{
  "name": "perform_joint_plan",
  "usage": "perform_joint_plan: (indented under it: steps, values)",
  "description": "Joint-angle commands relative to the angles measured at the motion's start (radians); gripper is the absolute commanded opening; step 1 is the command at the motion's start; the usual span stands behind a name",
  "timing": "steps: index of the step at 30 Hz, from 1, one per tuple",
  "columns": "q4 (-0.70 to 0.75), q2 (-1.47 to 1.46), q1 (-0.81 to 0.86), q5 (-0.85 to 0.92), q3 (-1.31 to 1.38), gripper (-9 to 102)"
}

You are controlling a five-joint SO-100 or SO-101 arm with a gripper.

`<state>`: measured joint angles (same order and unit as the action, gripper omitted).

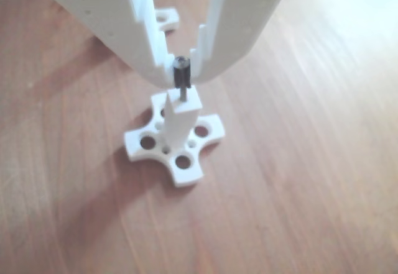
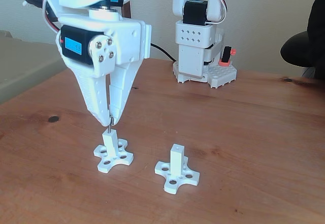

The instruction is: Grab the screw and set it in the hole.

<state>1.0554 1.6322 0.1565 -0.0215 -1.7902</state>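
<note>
Second white post (image 2: 176, 156) in the fixed view; screw (image 1: 181, 75) head close-up in the other view.

The white arm reached down from above, its gripper (image 2: 109, 121) pointing straight downward. The two tapered fingers (image 2: 94, 99) were drawn together at their tips, pinching the screw (image 1: 181, 74) upright.

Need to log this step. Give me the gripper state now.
Gripper: closed on the screw, whose tip sits in the hole at the post top.
</note>
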Motion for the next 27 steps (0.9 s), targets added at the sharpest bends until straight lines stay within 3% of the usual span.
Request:
perform_joint_plan:
  steps: [1,27]
  values:
    - [0.02,0.003,-0.011,0.005,0.181,-4]
    - [0.232,-0.017,-0.063,-0.02,0.293,-4]
